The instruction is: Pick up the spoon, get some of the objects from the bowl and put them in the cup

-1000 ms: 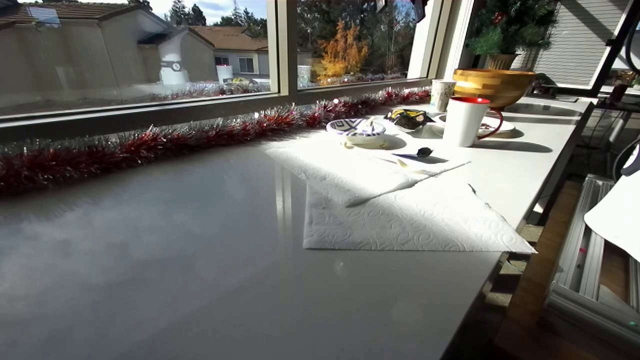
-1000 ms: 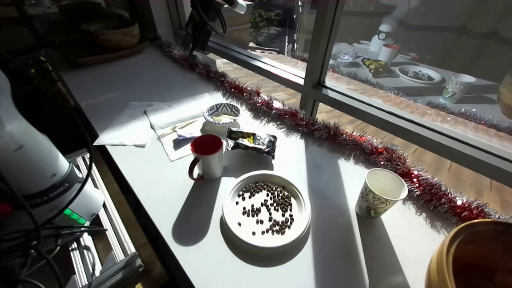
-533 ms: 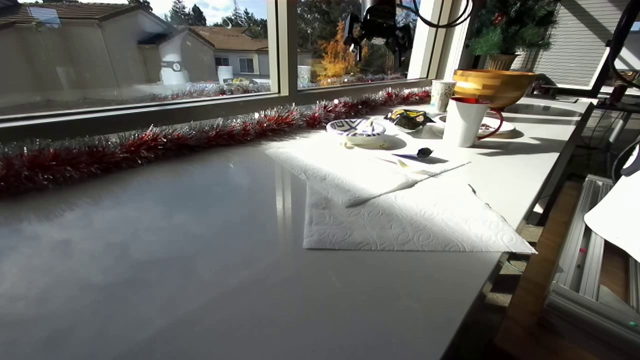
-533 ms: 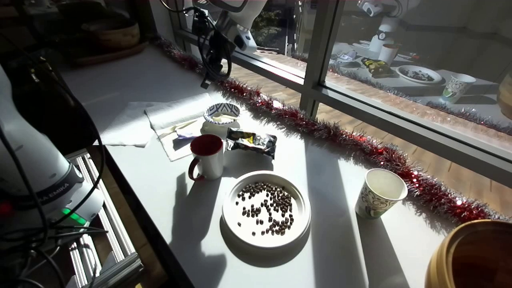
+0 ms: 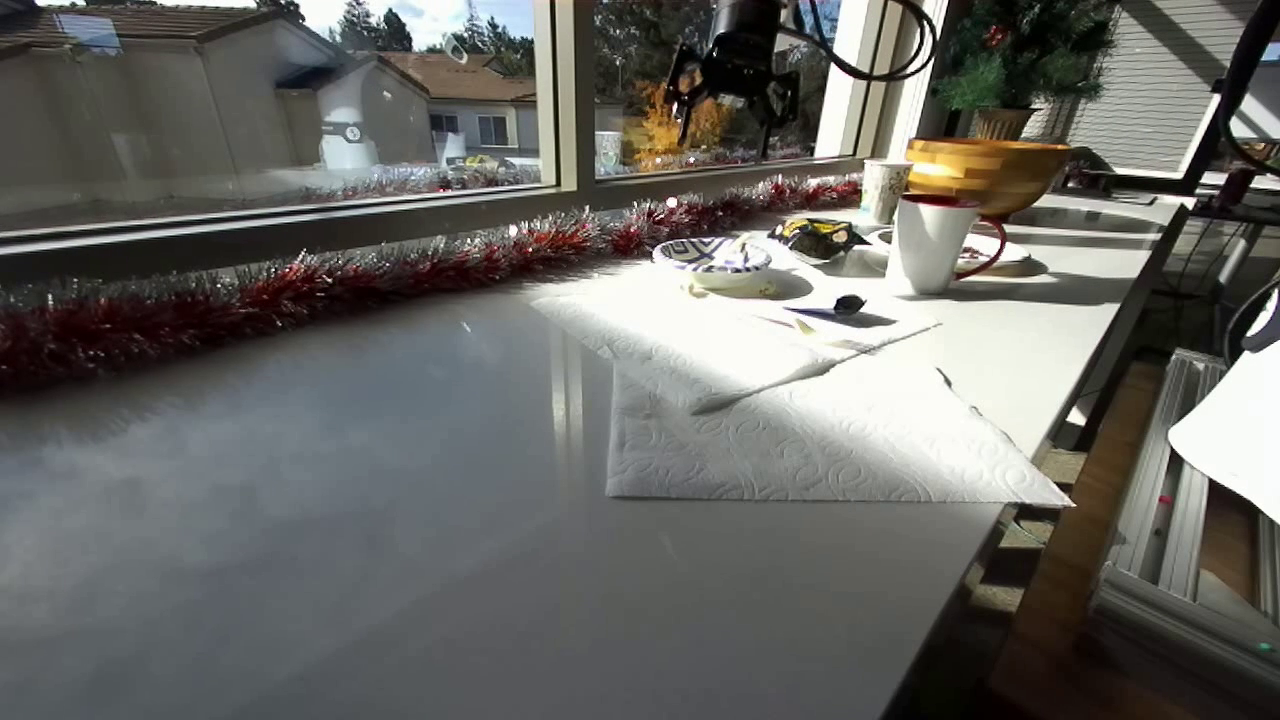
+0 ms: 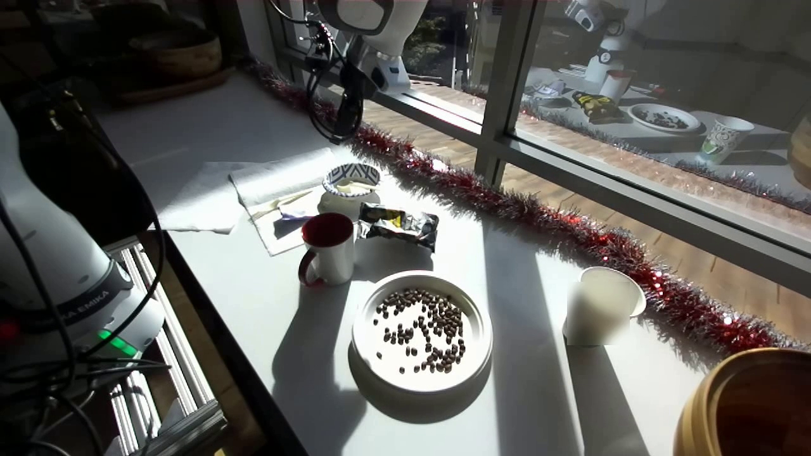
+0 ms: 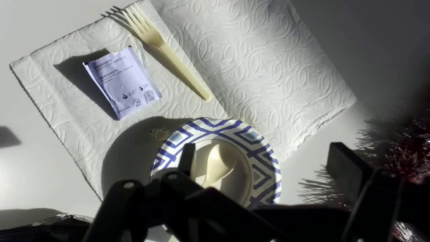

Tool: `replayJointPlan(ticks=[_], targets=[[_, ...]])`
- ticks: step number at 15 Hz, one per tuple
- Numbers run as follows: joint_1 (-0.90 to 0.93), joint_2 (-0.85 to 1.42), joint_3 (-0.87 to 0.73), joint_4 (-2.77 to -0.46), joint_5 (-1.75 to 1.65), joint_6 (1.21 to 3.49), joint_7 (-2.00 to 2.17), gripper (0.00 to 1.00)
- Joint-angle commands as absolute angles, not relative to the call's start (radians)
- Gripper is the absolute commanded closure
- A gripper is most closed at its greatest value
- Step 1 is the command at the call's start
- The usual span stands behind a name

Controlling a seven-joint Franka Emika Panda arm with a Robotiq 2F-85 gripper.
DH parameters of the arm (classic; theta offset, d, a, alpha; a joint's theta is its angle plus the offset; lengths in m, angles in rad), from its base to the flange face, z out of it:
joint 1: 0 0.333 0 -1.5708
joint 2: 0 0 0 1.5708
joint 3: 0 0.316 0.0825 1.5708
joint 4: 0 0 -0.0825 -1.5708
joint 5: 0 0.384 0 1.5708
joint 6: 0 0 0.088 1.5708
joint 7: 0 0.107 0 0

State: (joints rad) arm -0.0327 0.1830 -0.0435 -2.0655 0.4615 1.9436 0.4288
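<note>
Hovering tool (image 7: 262, 153) | spread wide | well above patterned bowl (image 7: 265, 168) | cream spoon (image 7: 220, 164) resting in it, untouched

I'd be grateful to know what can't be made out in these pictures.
Spoon: handle mostly hidden behind the gripper in the wrist view.
Golden-brown wooden bowl: inside partly cut off by the picture's edge in an exterior view.
Paper cup: print blurred in an exterior view.

Exterior view: low, along white bench (image 5: 350, 560). Exterior view: high, angled down; both share white cylindrical mug (image 6: 337, 261). Wrist view: close, downward over cream-coloured spoon (image 7: 220, 164).
</note>
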Motion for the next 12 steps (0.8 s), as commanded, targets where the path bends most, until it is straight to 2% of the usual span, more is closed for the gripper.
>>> replayJointPlan(ticks=[1, 6, 8, 9, 12], targets=[[-0.039, 0.186, -0.051, -2.175, 0.559, 2.112, 0.466, 0.0], [-0.056, 0.213, -0.069, -2.253, 0.609, 2.247, 0.478, 0.01], [-0.058, 0.222, -0.072, -2.265, 0.63, 2.284, 0.491, 0.26], [-0.056, 0.228, -0.071, -2.268, 0.634, 2.301, 0.503, 0.29], [-0.049, 0.243, -0.068, -2.264, 0.64, 2.332, 0.541, 0.5]])
